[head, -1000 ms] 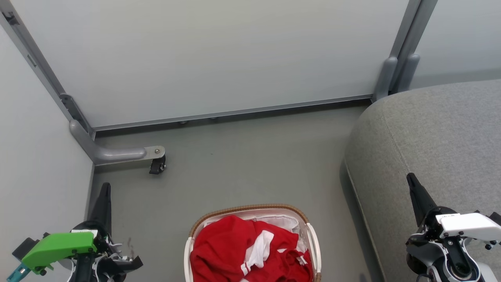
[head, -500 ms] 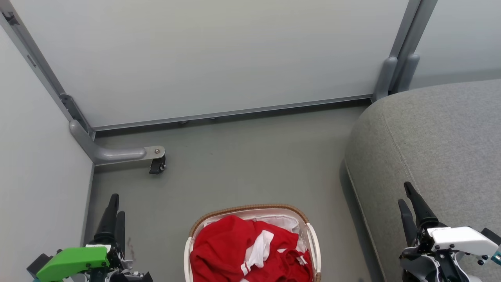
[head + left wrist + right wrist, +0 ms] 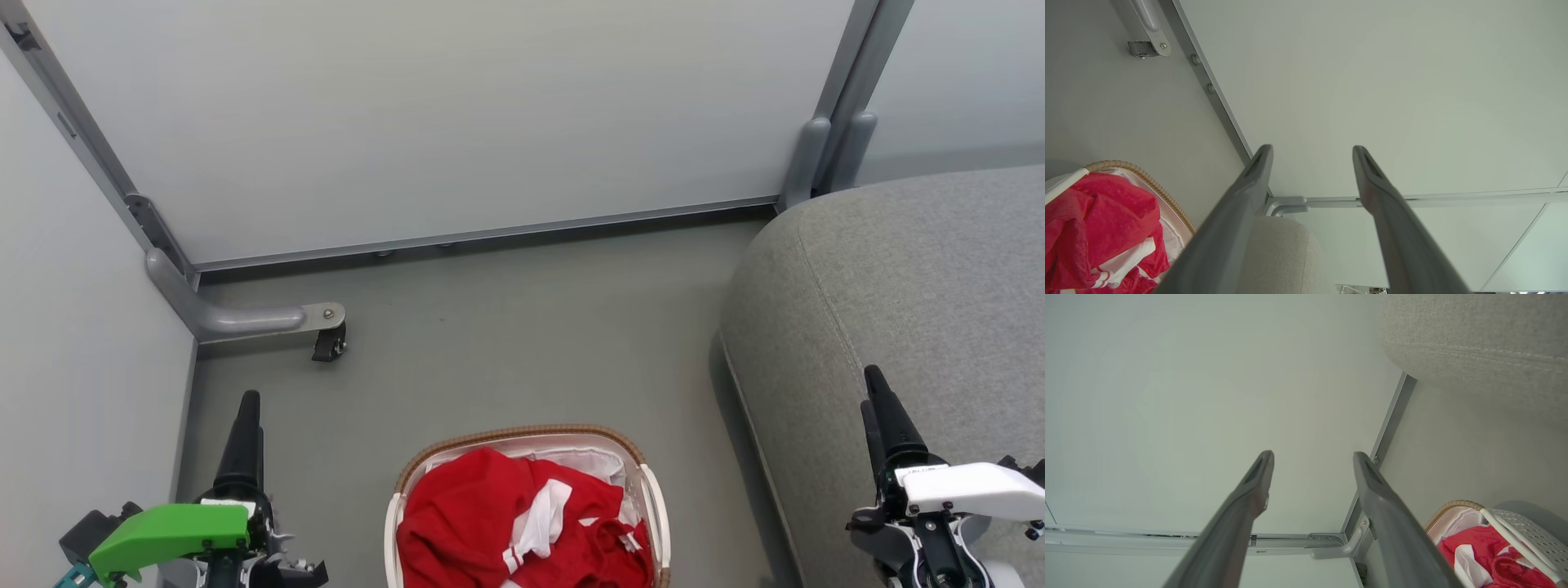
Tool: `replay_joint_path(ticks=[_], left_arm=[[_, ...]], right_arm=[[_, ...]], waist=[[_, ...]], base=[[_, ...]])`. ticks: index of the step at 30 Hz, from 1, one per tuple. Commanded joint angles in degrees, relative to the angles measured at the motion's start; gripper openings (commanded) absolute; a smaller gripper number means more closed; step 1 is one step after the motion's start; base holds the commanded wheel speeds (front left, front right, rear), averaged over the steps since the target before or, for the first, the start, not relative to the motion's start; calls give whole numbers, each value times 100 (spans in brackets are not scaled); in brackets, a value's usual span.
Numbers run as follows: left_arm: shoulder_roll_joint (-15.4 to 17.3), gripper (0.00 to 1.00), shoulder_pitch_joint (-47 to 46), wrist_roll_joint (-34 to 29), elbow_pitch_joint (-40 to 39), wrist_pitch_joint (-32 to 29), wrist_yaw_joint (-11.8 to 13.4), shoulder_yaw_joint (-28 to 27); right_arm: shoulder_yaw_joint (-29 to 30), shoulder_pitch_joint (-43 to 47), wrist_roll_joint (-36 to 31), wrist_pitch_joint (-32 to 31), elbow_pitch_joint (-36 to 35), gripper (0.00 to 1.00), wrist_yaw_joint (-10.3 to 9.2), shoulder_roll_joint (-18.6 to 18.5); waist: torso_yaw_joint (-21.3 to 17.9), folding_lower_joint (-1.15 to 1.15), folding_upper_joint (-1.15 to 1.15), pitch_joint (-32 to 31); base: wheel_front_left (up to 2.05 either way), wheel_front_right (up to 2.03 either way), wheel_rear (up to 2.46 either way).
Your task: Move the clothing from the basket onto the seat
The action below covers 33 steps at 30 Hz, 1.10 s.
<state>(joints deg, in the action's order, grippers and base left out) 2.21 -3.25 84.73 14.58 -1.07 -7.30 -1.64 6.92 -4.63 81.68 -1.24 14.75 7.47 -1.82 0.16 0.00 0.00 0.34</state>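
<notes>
The white basket (image 3: pixel 522 434) with a brown woven rim stands on the floor at the bottom centre of the head view. The red clothing (image 3: pixel 482 523) with white panels is heaped inside it over the white liner. The grey sofa (image 3: pixel 922 286) rises to its right. My left gripper (image 3: pixel 247 406) hangs left of the basket and my right gripper (image 3: pixel 875 384) hovers over the sofa's front edge. Both are open and hold nothing, as the left wrist view (image 3: pixel 1312 149) and right wrist view (image 3: pixel 1312 454) show. The basket (image 3: pixel 1147 179) and clothing (image 3: pixel 1098 220) lie right of the left fingers.
Pale partition walls (image 3: pixel 457 122) close off the far side and the left. A grey partition foot with a black caster (image 3: pixel 328 343) juts onto the floor at the left. Bare grey floor (image 3: pixel 522 327) lies between basket, wall and sofa.
Both grippers have twisted at the wrist, dipped and come back up. The left one has shifted right, toward the basket. Basket and clothing lie as before.
</notes>
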Motion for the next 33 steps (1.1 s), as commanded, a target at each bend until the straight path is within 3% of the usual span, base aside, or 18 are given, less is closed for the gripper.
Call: replay_joint_path(ticks=[1,20,33], left_arm=[[30,100,-105,-173,-158,62,-11,39],[45,100,-123,-2448,-514,475,112,298],[52,100,56,-3572,-411,708,217,473]], right_arm=[[37,-61,-252,74,-170,100,2,-50],[-305,69,-2900,489,-633,100,2,-69],[-445,121,-4090,724,-502,100,2,-80]], waist=[[5,0,0,2],[43,0,0,23],[71,0,0,19]], base=[[0,0,0],[0,0,0],[0,0,0]])
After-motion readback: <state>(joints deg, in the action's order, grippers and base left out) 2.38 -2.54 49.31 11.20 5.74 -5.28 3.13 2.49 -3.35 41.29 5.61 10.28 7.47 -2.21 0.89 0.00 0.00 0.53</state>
